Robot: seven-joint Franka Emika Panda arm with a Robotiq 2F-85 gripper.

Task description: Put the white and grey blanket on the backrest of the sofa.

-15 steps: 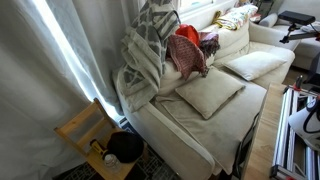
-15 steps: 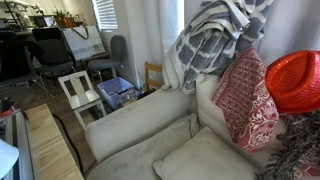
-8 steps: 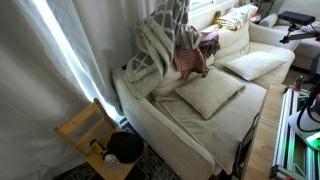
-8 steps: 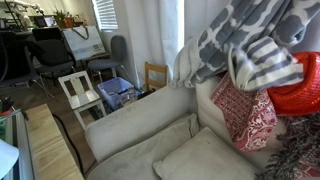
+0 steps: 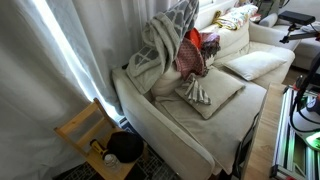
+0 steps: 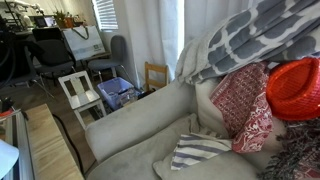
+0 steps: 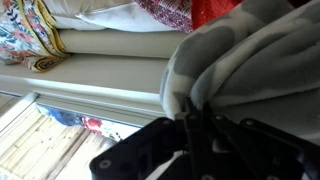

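The white and grey blanket is bunched over the sofa backrest at the end near the curtain, above the red cloth and hat. In both exterior views a separate striped cloth lies on the seat cushion. The blanket covers the top right in an exterior view. In the wrist view my gripper is shut on a fold of the blanket. The gripper is out of the frame in both exterior views.
A red patterned cloth and a red hat lean on the backrest. Beige cushions lie on the seat. A wooden chair stands by the armrest, next to the curtain.
The blanket has moved along and down over the backrest and the red cloth and hat. A separate striped cloth has dropped onto the seat cushion.
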